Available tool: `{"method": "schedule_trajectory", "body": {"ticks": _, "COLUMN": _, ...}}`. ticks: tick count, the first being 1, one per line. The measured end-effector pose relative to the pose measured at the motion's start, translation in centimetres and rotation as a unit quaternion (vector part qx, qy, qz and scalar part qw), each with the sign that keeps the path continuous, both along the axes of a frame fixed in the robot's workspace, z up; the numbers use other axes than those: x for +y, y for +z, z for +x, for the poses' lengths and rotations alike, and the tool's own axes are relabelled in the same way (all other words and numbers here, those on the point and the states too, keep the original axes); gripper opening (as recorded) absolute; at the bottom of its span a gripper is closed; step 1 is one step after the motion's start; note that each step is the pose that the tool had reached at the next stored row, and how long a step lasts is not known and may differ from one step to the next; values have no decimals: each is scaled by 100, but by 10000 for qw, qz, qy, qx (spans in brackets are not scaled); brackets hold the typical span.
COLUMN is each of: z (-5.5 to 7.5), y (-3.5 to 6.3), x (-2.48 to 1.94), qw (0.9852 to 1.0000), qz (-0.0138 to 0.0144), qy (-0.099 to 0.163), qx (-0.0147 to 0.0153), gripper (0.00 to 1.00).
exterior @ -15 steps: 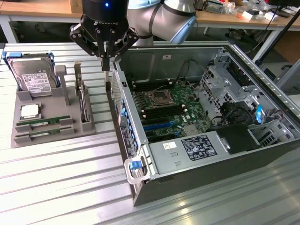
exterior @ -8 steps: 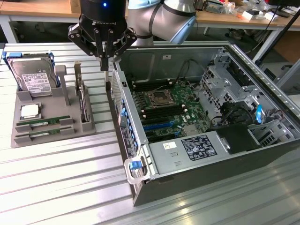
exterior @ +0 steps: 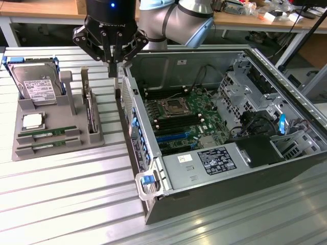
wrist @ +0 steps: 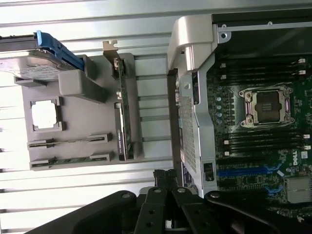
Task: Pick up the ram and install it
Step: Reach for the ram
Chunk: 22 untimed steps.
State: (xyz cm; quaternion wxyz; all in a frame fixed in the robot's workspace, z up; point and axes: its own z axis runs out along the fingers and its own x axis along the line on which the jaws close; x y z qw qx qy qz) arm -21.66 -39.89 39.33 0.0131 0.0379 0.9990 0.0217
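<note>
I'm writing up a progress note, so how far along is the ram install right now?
Done: nothing yet. Both ram sticks sit in the gray tray. In hand: nothing visible. The gripper hangs with shut fingers above the gap between the tray and the computer case. Left: the pickup and the install. The motherboard's memory slots look empty.

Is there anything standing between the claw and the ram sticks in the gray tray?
Yes. An upright circuit card, slotted in the gray tray, stands between the claw and the two ram sticks standing on edge.
</note>
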Motion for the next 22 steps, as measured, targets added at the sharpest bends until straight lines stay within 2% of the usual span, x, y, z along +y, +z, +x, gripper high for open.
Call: {"method": "schedule_trajectory", "body": {"ticks": 22, "z": -106, "y": 0, "x": 0, "qw": 10000, "qz": 0, "qy": 0, "qx": 0, "gripper": 11}}
